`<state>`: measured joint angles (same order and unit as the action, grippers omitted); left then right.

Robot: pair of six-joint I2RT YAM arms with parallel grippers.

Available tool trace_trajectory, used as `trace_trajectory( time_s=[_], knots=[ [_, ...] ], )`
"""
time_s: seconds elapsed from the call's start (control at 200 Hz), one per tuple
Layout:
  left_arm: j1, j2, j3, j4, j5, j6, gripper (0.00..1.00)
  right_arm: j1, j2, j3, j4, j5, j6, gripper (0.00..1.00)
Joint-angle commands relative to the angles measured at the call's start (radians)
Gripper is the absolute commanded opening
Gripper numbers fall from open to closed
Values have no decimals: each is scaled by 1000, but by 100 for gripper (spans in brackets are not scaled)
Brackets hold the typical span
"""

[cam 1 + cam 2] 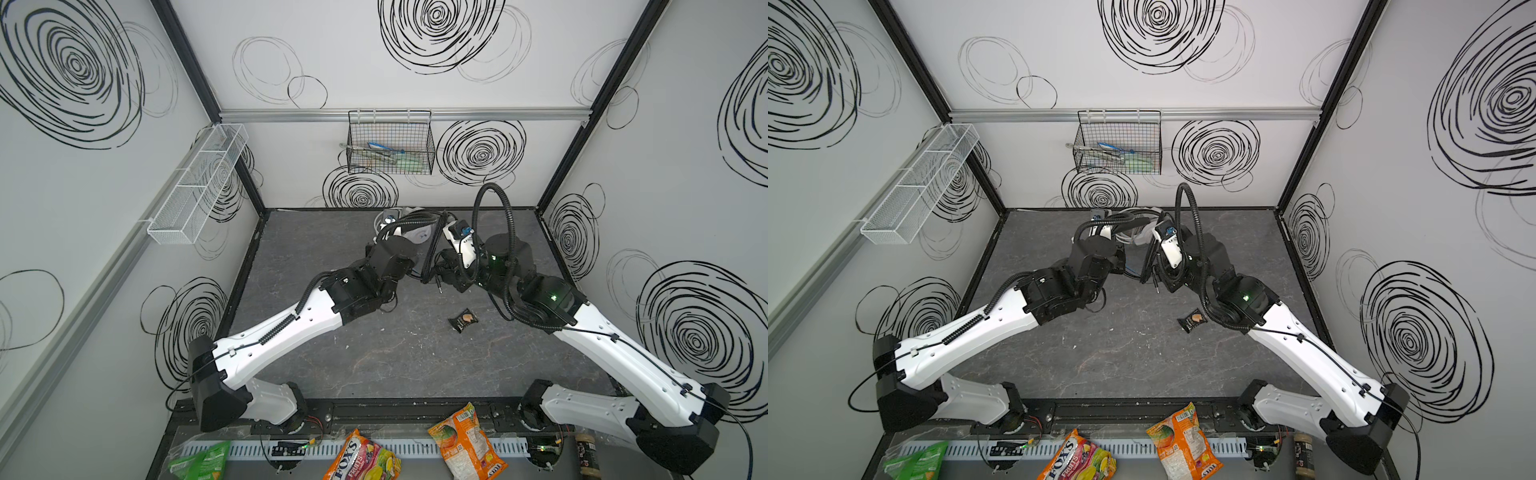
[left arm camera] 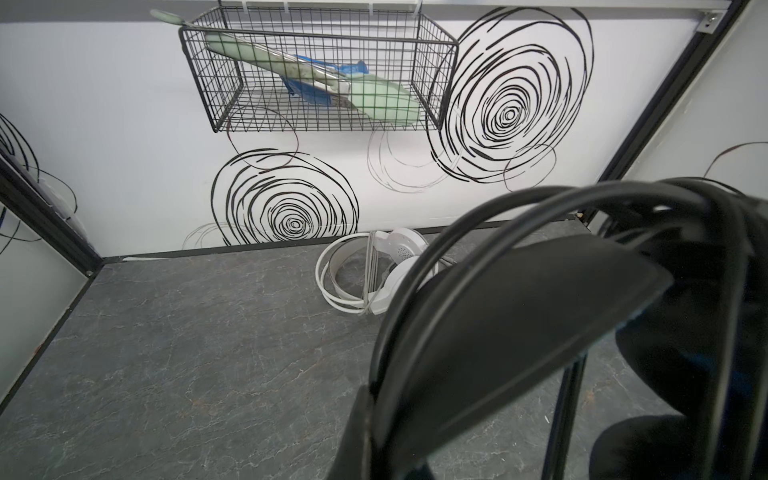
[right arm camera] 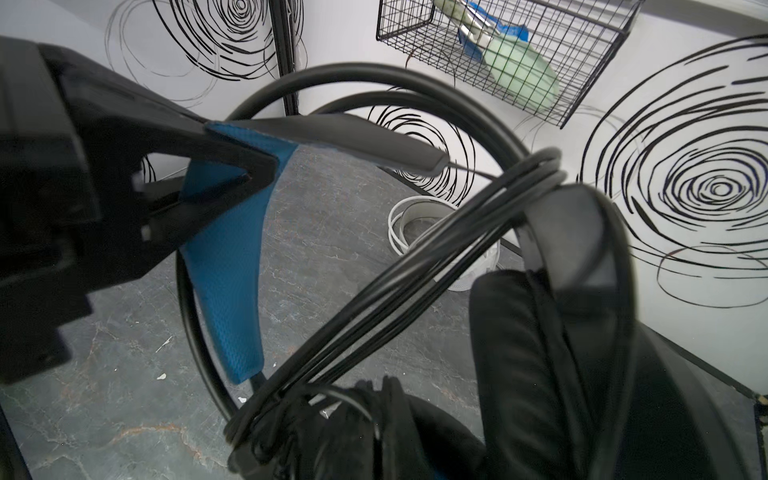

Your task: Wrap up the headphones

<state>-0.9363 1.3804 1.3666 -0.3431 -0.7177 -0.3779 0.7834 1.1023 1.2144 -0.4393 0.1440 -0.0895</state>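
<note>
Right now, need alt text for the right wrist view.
The left gripper pinches the blue-lined headband of the black headphones, whose black cable is looped in several bundled strands across the headset. Beyond, the white headphones lie on the grey table near the wall, where a wire basket hangs.
</note>
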Motion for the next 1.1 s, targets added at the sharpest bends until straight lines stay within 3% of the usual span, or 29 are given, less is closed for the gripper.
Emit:
trace_trajectory(
  time_s=[0.0, 0.185, 0.57, 0.76, 1.005, 1.096],
  knots=[
    [-49, -50, 3, 26, 96, -18, 0, -40, 2, 43, 51, 57, 32, 3],
    [-84, -53, -9, 32, 130, -29, 0, -55, 17, 27, 51, 51, 33, 5],
    [-118, -50, -66, 154, 385, 2, 0, -86, 33, -20, 134, 15, -5, 9],
    [-128, -48, -75, 183, 446, 8, 0, -125, 32, -47, 177, -36, -12, 11],
    [-137, -34, -75, 209, 505, -7, 0, -131, 39, -60, 254, -91, -10, 22],
    [-139, -23, -66, 208, 517, -12, 0, -131, 24, -75, 303, -116, -12, 31]
  ],
)
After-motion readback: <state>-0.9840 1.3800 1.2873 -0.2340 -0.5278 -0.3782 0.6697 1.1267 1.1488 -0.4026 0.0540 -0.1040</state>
